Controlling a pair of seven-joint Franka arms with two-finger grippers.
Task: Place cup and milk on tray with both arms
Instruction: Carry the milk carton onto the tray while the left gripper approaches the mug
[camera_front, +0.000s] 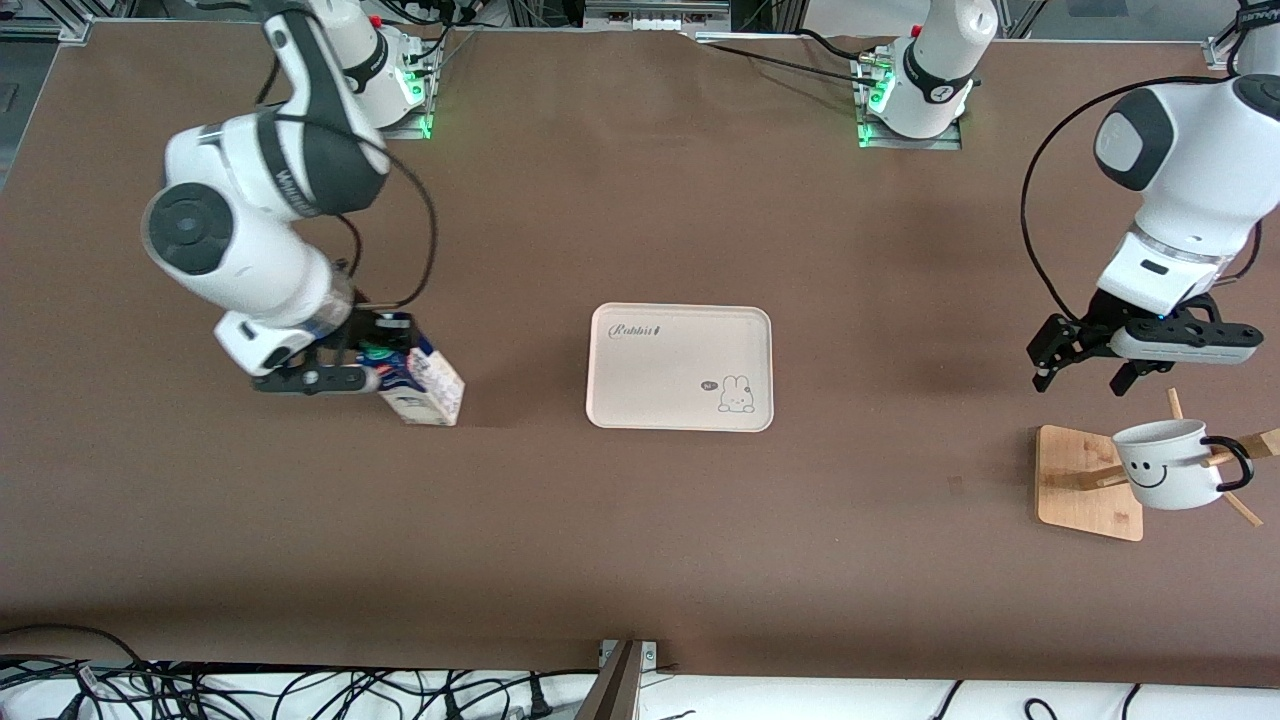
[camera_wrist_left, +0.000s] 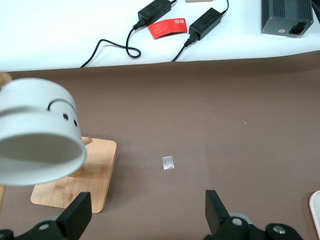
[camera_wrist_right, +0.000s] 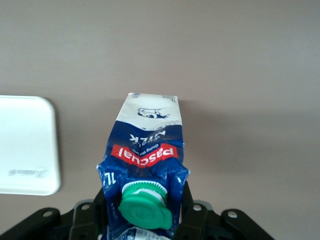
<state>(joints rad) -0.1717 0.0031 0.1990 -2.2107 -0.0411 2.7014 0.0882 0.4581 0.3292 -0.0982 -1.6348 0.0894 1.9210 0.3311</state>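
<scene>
The milk (camera_front: 425, 383) is held above the brown surface (camera_front: 640, 520) toward the right arm's end, well apart from the tray (camera_front: 680, 367). Its carton is blue and white with a red band of print, and its green cap (camera_wrist_right: 145, 205) sits near the top. The right claw (camera_front: 335, 372) is at the upper part of the carton, and its two fingers (camera_wrist_right: 92, 212) press on both sides of the carton just under the cap, so it is clamped on the milk.

The tray lies flat in the middle of the surface, with nothing on it; a small rabbit drawing is in the corner nearer to the front camera.

The cup (camera_front: 1170, 463) is at the left arm's end. It hangs tilted on a peg of the wooden rack (camera_front: 1085, 483), with the smiley face turned to the front camera and the black handle on the side away from the tray. The left claw (camera_front: 1085, 372) hovers above the rack, just beside the cup and not touching it. Its fingers (camera_wrist_left: 77, 215) are wide apart and hold nothing
</scene>
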